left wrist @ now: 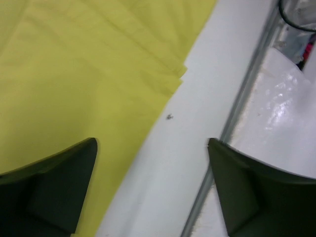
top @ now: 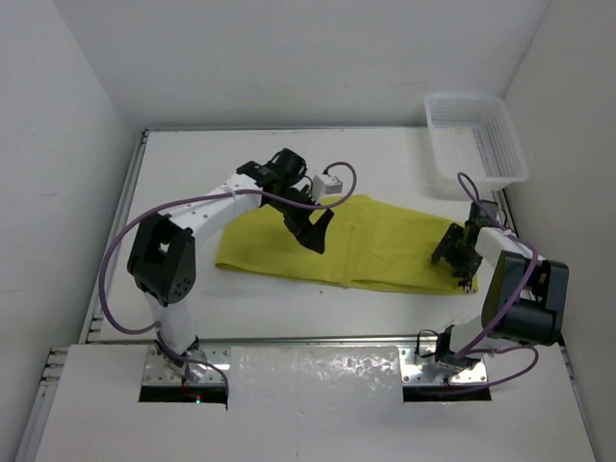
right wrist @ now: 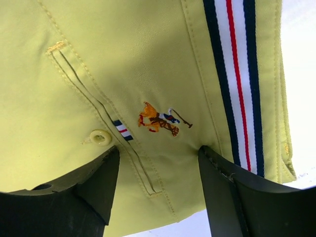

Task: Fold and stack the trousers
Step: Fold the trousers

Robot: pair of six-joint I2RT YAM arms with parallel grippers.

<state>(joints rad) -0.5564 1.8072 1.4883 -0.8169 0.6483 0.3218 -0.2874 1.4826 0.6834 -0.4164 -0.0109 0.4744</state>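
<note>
I read left gripper wide open | right gripper spread on trousers waistband, near right desk edge | both empty | risk: single-layer pinch skews fold

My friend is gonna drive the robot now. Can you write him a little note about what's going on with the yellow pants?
Left gripper: open, holding nothing, above the middle of the trousers.
Right gripper: at the waistband end, with cloth between its fingers. I can't tell whether it is gripping.
Trousers: lying flat on the table as one long strip. Layered edges show, so they seem to be folded once lengthwise.
Left to do: fold them shorter, then stack them. A white basket stands at the far right corner.
</note>
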